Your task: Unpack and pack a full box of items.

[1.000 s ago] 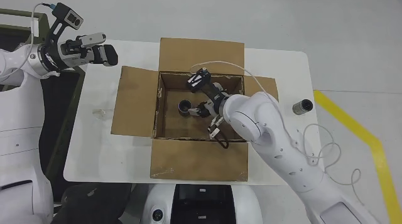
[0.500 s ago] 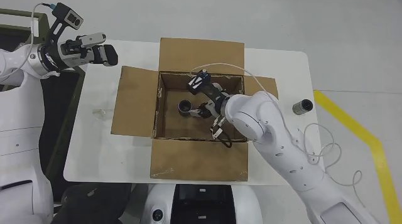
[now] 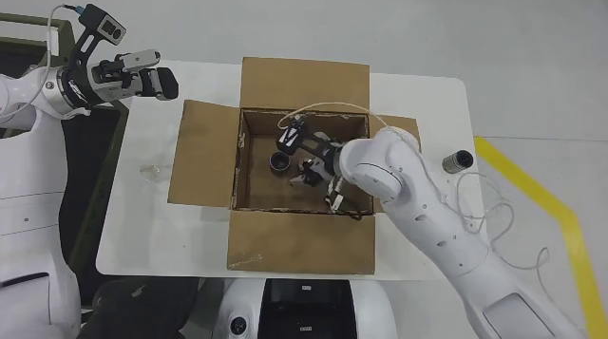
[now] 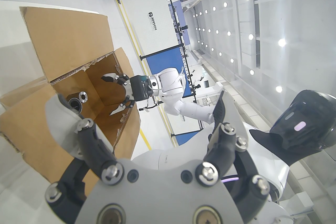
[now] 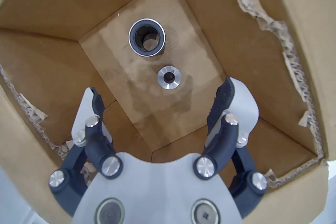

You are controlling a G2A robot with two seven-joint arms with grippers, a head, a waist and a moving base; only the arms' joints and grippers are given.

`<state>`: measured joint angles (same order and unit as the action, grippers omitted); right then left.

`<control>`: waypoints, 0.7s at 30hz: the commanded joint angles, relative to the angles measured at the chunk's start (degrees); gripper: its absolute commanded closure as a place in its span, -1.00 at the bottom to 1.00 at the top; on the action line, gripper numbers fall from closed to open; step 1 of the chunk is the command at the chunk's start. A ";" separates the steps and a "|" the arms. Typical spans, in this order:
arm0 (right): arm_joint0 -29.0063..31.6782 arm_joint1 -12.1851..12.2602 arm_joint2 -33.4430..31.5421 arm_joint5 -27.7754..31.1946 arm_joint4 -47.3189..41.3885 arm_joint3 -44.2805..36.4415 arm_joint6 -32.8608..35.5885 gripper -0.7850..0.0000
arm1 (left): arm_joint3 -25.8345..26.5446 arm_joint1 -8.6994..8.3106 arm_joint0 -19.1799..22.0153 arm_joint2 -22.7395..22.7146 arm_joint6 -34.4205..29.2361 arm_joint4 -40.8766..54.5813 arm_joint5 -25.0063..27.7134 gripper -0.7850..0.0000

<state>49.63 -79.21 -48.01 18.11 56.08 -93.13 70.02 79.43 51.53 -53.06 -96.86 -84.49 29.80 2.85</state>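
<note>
Cardboard walls of the open box point(image 5: 52, 1) close round the right gripper point(image 5: 160, 88), which hangs inside with its jaws spread wide and nothing between them, pointed down at the box floor. 2 items stand there, close together but not touching: a black cylinder point(image 5: 146, 37) with a bright rim, upright with its hollow mouth facing up, and just beside it a small silver fitting point(image 5: 169, 77) with a dark hole in its middle. The fitting lies nearer the line between the fingertips, so I judge it the likelier target; the wide spread looks chosen to leave room on both sides of whichever piece is taken. The 4 flaps are folded outward over the white table point(image 3: 418, 92), which keeps the mouth free for the arm. A 3rd item, another dark cylinder point(image 3: 457, 160), appears to stand upright on the table to the right of the box, well apart from it, which suggests unpacking is under way with 2 pieces left to lift out. The left gripper point(image 3: 163, 84) is held over the far left corner of the table, jaws apart and holding nothing, probably parked there so the 2 arms do not crowd each other. The risk I see is the closeness of the 2 items: a finger closing on 1 could knock the other
</note>
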 commanded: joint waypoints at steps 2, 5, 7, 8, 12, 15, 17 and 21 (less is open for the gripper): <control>-2.07 -0.43 0.84 0.49 -2.06 3.61 0.19 -1.00 | 0.00 0.00 0.00 0.00 0.00 0.00 0.00 -1.00; -3.90 -0.93 1.81 -0.07 -2.98 6.91 -0.33 -1.00 | 0.00 0.00 0.00 0.00 0.00 0.00 0.00 -1.00; -4.89 -1.26 3.07 -0.82 -1.35 8.67 -0.90 -1.00 | 0.00 0.00 0.00 0.00 0.00 0.00 0.00 -1.00; -5.12 -1.45 4.01 -0.98 -0.44 9.33 -1.37 -1.00 | 0.00 0.00 0.00 0.00 0.00 0.00 0.00 -1.00; -5.74 -2.11 6.58 -1.26 1.78 11.94 -3.33 -1.00 | 0.00 0.00 0.00 0.00 0.00 0.00 0.00 -1.00; -6.18 -2.49 7.46 -1.30 1.97 13.89 -4.31 -1.00 | 0.00 0.00 0.00 0.00 0.00 0.00 0.00 -1.00; -6.54 -2.69 7.99 -0.86 2.10 14.87 -4.50 -1.00 | 0.00 0.00 0.00 0.00 0.00 0.00 0.00 -1.00; -7.14 -3.02 8.88 0.08 2.58 16.11 -4.71 -1.00 | 0.00 0.00 0.00 0.00 0.00 0.00 0.00 -1.00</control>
<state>42.60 -82.17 -39.26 18.05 58.65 -77.22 65.35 79.43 51.53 -53.06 -96.86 -84.49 29.80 2.85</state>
